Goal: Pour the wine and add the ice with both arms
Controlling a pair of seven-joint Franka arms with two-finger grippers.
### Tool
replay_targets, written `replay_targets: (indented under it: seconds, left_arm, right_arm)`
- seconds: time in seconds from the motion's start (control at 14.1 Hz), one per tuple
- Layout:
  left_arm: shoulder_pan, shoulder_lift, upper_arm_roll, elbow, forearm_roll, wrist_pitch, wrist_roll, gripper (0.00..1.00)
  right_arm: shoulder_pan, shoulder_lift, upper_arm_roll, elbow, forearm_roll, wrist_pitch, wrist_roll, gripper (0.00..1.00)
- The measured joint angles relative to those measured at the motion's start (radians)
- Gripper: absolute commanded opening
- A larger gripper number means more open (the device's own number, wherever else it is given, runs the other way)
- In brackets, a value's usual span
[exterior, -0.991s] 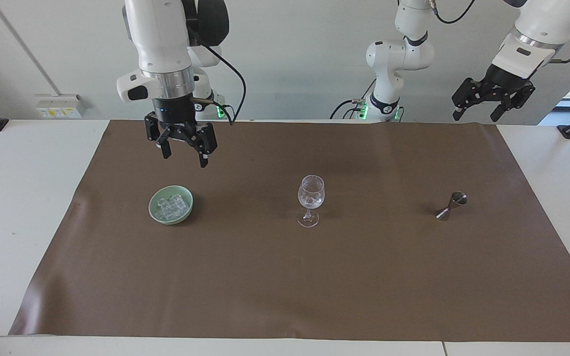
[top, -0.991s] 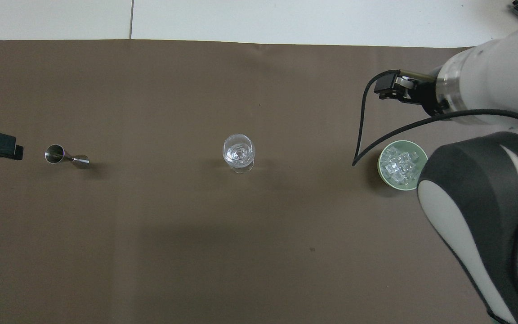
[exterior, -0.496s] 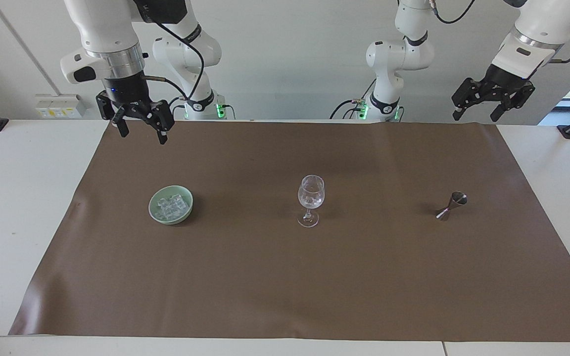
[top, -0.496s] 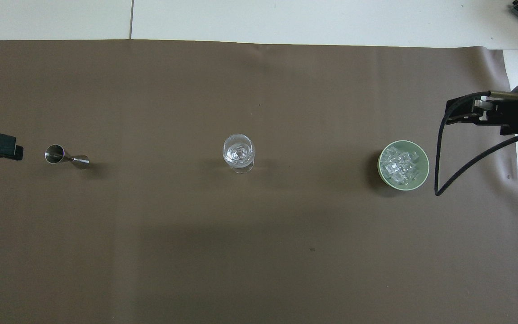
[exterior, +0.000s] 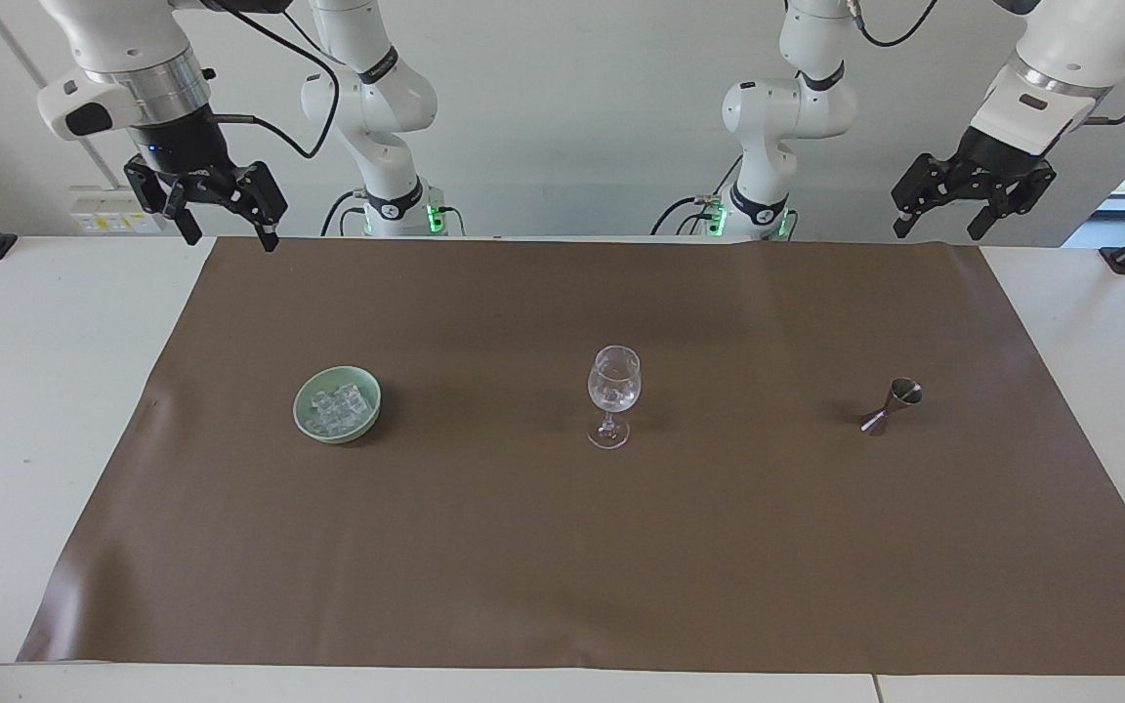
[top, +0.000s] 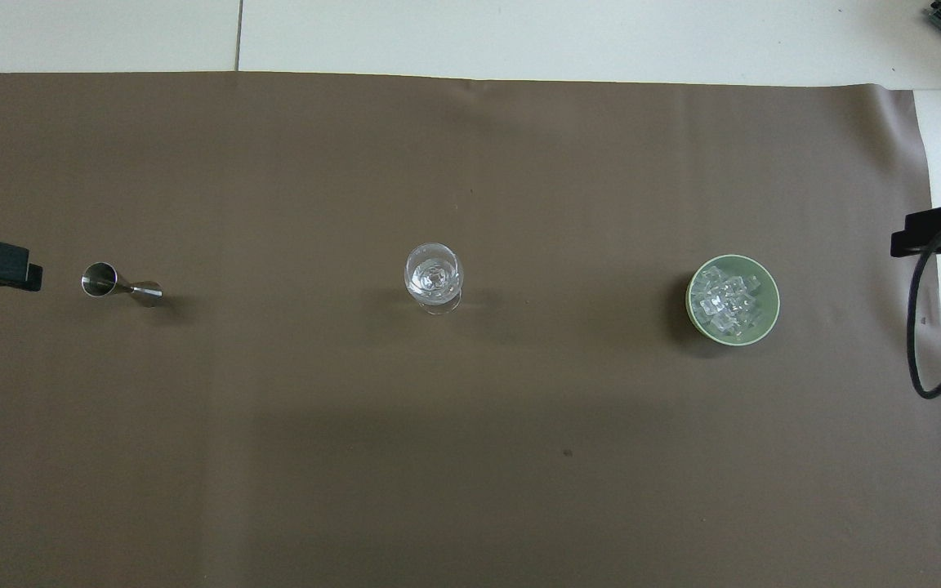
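No brand, label or writing can be read on any of the things.

The right pincer (exterior: 222, 227) hangs in the air just past the edge of the brown mat (exterior: 562, 547) at the right arm's end of the bench (exterior: 45, 410), about level with the green bowl. Its two fingers are spread wide and point down, and nothing is between them. It touches nothing. In the overhead view only a black part of it shows at the edge of the picture, with a loop of black cable under it.

The left pincer (exterior: 968, 217) waits in the air over the middle of the mat's edge at the left arm's end. Its fingers are also spread apart and it holds nothing.

Three containers stand on the mat in one row, well apart from each other. The green bowl (exterior: 337, 404) stands toward the right arm's end, and the ice (exterior: 336, 406) lies in it as a heap of small clear cubes (they fill most of the bowl). The glass (exterior: 613, 395) stands upright in the middle of the row; something clear shows in its cup, but I cannot tell if it is ice or liquid. The metal jigger (exterior: 893, 405) stands toward the left arm's end, and I cannot see what is in it.
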Motion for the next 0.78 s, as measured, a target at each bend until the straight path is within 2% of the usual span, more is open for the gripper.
replay_targets:
  seconds: [0.14, 0.78]
  left_arm:
    - [0.0, 0.0, -0.001, 0.0, 0.0, 0.0, 0.0, 1.0]
    - [-0.002, 0.0, -0.006, 0.0, -0.005, 0.0, 0.028, 1.0]
  right_arm:
    - [0.0, -0.004, -0.014, -0.008, 0.003, -0.035, -0.032, 1.0]
    - [0.038, -0.033, -0.017, -0.066, 0.004, -0.009, -0.045, 1.0]
